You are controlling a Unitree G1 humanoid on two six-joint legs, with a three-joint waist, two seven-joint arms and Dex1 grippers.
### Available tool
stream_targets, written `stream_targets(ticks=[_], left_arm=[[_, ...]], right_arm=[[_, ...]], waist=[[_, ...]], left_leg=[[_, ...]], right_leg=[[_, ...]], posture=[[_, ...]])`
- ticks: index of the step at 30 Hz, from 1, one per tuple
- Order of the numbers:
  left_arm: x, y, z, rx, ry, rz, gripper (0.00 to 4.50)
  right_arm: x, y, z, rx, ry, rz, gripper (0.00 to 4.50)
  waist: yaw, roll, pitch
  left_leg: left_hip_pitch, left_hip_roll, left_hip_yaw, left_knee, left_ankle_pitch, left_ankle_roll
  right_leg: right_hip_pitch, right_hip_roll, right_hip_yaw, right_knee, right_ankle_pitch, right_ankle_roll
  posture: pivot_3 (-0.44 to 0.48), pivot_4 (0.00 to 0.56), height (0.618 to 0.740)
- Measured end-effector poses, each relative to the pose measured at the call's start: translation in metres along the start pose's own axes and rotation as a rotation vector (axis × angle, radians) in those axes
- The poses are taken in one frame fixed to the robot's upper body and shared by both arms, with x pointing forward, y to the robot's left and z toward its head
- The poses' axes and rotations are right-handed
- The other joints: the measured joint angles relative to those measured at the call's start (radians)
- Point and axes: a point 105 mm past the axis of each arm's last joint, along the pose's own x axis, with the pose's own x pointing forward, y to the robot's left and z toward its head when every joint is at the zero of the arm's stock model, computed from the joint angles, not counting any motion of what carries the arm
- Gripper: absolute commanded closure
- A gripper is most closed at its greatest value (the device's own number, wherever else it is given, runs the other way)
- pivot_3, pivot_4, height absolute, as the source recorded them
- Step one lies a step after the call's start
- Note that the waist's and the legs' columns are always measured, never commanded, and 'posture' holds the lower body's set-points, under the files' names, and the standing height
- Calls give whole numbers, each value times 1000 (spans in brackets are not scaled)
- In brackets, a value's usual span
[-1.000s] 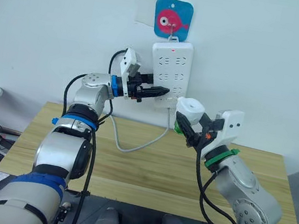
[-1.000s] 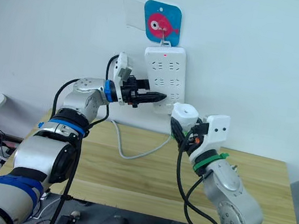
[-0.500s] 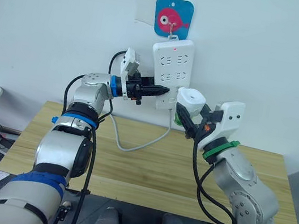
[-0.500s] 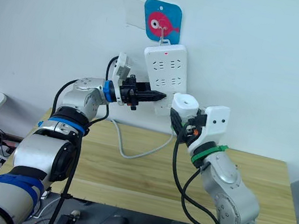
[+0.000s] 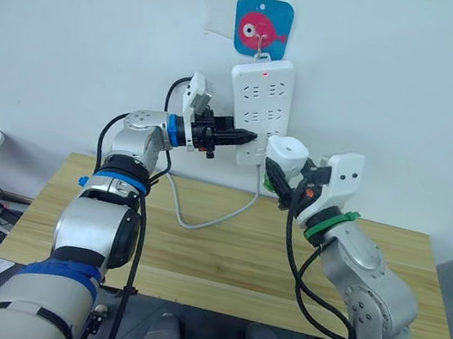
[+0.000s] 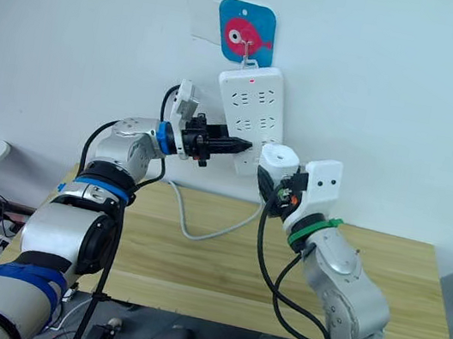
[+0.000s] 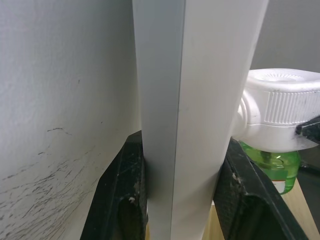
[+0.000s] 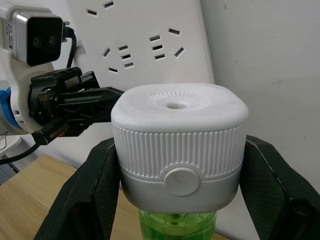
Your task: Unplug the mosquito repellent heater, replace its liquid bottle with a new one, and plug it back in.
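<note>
- Between the right gripper's (image 8: 175, 200) two black fingers (image 8: 92, 192) I see the mosquito repellent heater (image 5: 287, 157), pinched at its sides, one finger against each flank of the ribbed white body.
- It sits raised above the wooden table (image 5: 222, 247), just beside the lower right corner of the white power strip (image 5: 259, 105) hanging on the wall; I cannot tell whether it touches the strip.
- I read its long axis as roughly upright, tilted slightly: the white cap with the round hole faces up, and the green liquid bottle (image 8: 175, 227) hangs below it.
- My right arm is bent at the elbow, forearm rising from over the table toward the wall, wrist at about the strip's lower end.
- My left arm reaches out level toward the wall; the left gripper (image 5: 245, 137) is clamped on the power strip's left edge, one finger in front and one behind it by the wall in the wrist view.
- A fish sticker (image 5: 261, 27) sits above the strip, and the strip's cable (image 5: 201, 217) loops down onto the table.
</note>
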Motion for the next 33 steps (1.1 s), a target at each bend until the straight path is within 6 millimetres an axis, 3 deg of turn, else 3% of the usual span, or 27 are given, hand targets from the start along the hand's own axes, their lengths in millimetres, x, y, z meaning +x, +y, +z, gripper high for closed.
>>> stream_targets(ticks=[12,33], left_arm=[[-1,1,0,-14,4,3,3199],[-13,5,-1,-77,20,52,3199]], right_arm=[[4,3,-2,-6,-5,-7,1562],[34,17,-17,-133,-35,-60,1562]], waist=[[-1,0,0],[-21,0,0]], left_leg=[[0,0,0,0,0,0],[6,1,-1,1,5,-4]], right_leg=[[0,0,0,1,0,0],[0,2,1,12,0,-1]], posture=[[-10,150,740],[-2,157,740]])
